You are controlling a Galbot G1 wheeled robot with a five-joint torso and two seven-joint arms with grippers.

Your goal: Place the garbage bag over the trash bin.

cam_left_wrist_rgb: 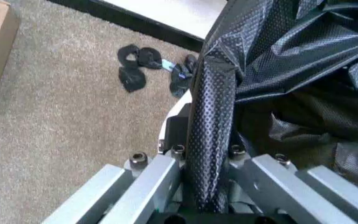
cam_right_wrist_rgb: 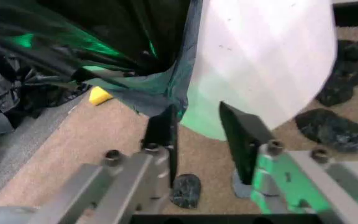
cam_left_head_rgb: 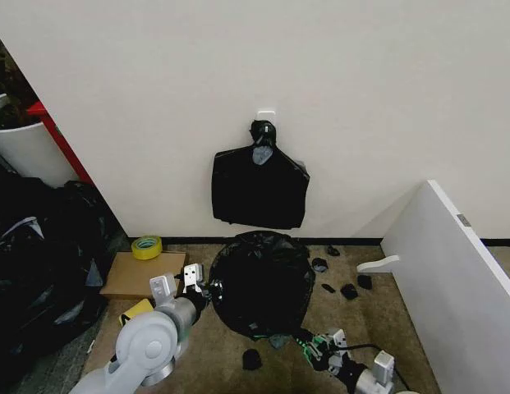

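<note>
The garbage bag (cam_left_head_rgb: 263,283), glossy and black, is draped over the trash bin and hides it in the head view. My left gripper (cam_left_head_rgb: 193,283) is at the bag's left edge. In the left wrist view that gripper (cam_left_wrist_rgb: 210,154) is shut on a twisted fold of the garbage bag (cam_left_wrist_rgb: 213,116). My right gripper (cam_left_head_rgb: 308,341) is low at the bag's front right. The right wrist view shows this gripper (cam_right_wrist_rgb: 197,126) open, close to the white trash bin wall (cam_right_wrist_rgb: 260,60), with the bag's hem (cam_right_wrist_rgb: 166,93) hanging just above one fingertip.
A flat knotted bundle of black bags (cam_left_head_rgb: 259,189) hangs on the wall behind. A heap of black sacks (cam_left_head_rgb: 33,263) and a white tub (cam_left_head_rgb: 25,148) stand at the left. Cardboard (cam_left_head_rgb: 140,275), a tape roll (cam_left_head_rgb: 146,246), black scraps (cam_left_head_rgb: 345,287) and a white panel (cam_left_head_rgb: 452,279) surround the bin.
</note>
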